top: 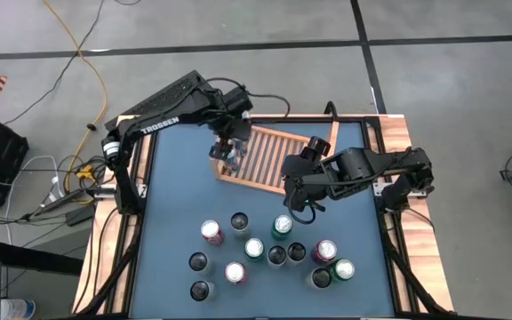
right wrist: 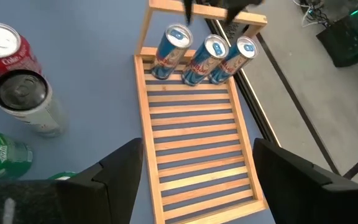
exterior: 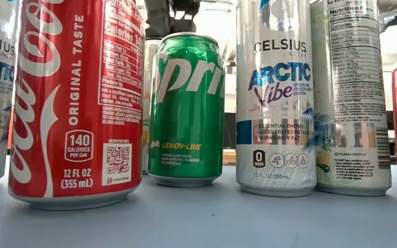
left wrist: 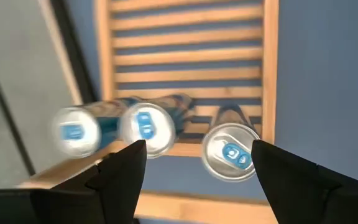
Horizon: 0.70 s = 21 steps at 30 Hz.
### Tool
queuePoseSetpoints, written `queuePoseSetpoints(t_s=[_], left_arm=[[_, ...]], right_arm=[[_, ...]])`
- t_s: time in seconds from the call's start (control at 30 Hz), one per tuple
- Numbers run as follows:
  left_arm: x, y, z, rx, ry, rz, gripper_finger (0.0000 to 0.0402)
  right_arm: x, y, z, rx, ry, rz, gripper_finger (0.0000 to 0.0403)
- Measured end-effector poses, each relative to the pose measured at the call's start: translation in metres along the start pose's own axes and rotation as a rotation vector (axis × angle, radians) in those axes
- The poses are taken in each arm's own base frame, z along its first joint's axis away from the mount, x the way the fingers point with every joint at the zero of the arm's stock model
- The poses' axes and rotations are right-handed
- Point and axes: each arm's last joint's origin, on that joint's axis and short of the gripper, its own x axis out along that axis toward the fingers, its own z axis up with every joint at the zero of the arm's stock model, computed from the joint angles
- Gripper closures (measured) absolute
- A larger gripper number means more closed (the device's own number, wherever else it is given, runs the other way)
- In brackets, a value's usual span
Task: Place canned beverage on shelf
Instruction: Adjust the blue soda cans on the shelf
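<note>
Closest to the low camera, a red Coca-Cola can (exterior: 74, 103) fills the left of the frame, with a green Sprite can (exterior: 186, 110) behind it at centre and a white Celsius Arctic Vibe can (exterior: 276, 96) to the right. From above, these belong to a cluster of upright cans (top: 265, 253) in the lower middle of the blue table (top: 172, 191).

At upper centre of the high view lies the shelf (top: 278, 158), a light wooden slatted rack set at a slant. Three blue-and-silver slim cans (right wrist: 204, 56) stand side by side in a row at one end of it, seen at the top of the right wrist view.

Over that end, at upper centre of the high view, hangs the left gripper (top: 229, 151), its fingers spread with nothing between them; its wrist view looks down on the can tops. Right of centre in the high view, the right gripper (top: 293, 185) hangs over the shelf's other end, fingers also spread and empty.
</note>
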Motion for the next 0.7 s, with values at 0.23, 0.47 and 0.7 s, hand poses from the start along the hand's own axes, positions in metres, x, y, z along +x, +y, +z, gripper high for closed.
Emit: queuePoseSetpoints(t_s=[0.23, 0.47, 0.7], left_arm=[[-0.083, -0.011, 0.013, -0.17, -0.119, 0.016, 0.0122], [-0.186, -0.057, -0.011, -0.248, -0.366, 0.057, 0.0122], [-0.261, -0.092, -0.045, -0.269, -0.706, 0.102, 0.0123]], right_arm=[[0.015, 0.009, 0.029, -0.063, -0.218, 0.096, 0.0111], [0.104, -0.009, 0.037, 0.003, -0.223, 0.133, 0.0111], [0.178, -0.045, 0.027, 0.12, -0.24, 0.129, 0.0111]])
